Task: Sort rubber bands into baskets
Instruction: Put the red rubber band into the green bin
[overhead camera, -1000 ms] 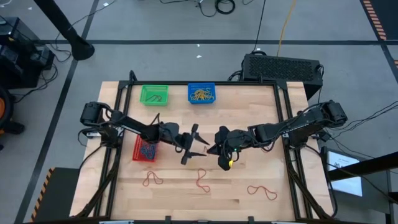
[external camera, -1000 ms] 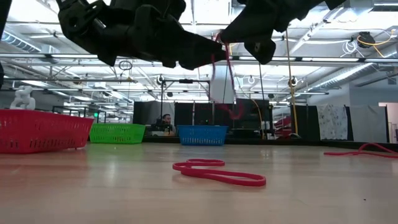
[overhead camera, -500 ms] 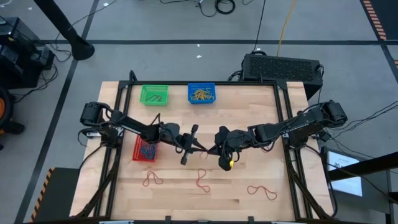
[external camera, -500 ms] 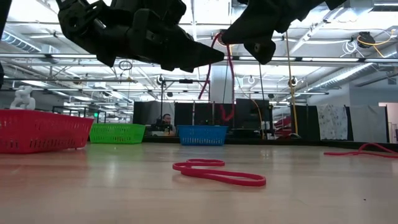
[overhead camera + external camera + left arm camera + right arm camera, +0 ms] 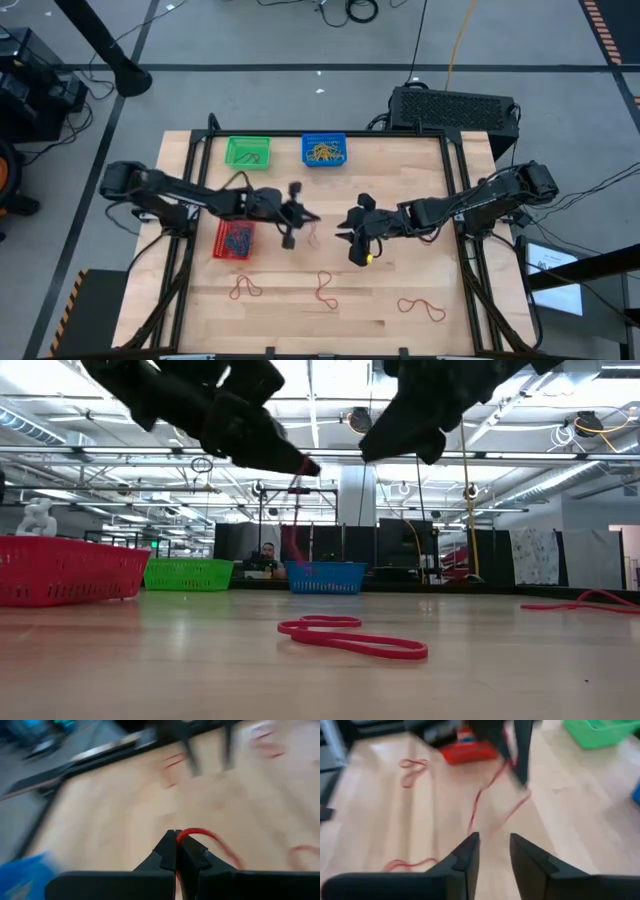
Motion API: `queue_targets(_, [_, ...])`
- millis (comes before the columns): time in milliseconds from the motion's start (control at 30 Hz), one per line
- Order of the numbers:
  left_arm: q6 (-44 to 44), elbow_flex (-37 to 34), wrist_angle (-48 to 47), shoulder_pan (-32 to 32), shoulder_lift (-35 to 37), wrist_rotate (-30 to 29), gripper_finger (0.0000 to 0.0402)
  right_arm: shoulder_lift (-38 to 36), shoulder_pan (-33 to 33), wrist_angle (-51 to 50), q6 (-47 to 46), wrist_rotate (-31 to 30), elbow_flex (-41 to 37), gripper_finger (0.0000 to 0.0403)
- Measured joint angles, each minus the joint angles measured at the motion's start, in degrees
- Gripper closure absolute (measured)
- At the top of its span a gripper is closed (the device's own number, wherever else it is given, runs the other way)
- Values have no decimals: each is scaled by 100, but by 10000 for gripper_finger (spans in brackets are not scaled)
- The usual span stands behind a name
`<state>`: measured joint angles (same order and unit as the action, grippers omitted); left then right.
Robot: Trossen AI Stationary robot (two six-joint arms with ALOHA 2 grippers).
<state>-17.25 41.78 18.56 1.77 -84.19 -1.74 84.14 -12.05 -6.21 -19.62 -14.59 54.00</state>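
Note:
My left gripper (image 5: 303,217) is shut on a red rubber band (image 5: 296,525) above the table's middle; the band hangs below it. My right gripper (image 5: 493,846) stands open just to the right of it, level with it, with nothing between its fingers. The red basket (image 5: 234,239) sits under the left arm at the table's left. The green basket (image 5: 247,152) and the blue basket (image 5: 324,150) stand at the far edge. Three more red rubber bands (image 5: 323,289) lie flat along the near edge. My left gripper pinches the red band's top bend (image 5: 186,834) between the free ends of its two shut fingers. The fingers slant down from the table's left. The band hangs slack below them (image 5: 487,795), clear of the table.
Loose red bands lie at the near left (image 5: 245,289) and near right (image 5: 421,308). Two loose bands show in the low view (image 5: 350,638). A black box (image 5: 452,108) stands beyond the table's far right corner. Bare wood lies between the arms and the far baskets.
My left gripper has shut on the red band that my right gripper held up. My right gripper has then opened and let it go. My left gripper has drawn back toward the table's left and tipped up, and the band now hangs from it alone.

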Motion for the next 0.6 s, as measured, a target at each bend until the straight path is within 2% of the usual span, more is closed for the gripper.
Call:
queue_targets(233, [-263, 0, -1663, -585, 1210, -1736, 401, 0, -36, -235, -351, -56, 0, 278])
queue_targets(467, [-271, 0, -2774, -1634, 1682, -2528, 401, 0, -40, -233, -330, -225, 0, 279])
queue_targets(600, [-307, -2, -3011, -2409, 1658, -2605, 401, 0, -44, -293, -328, -208, 4, 280])
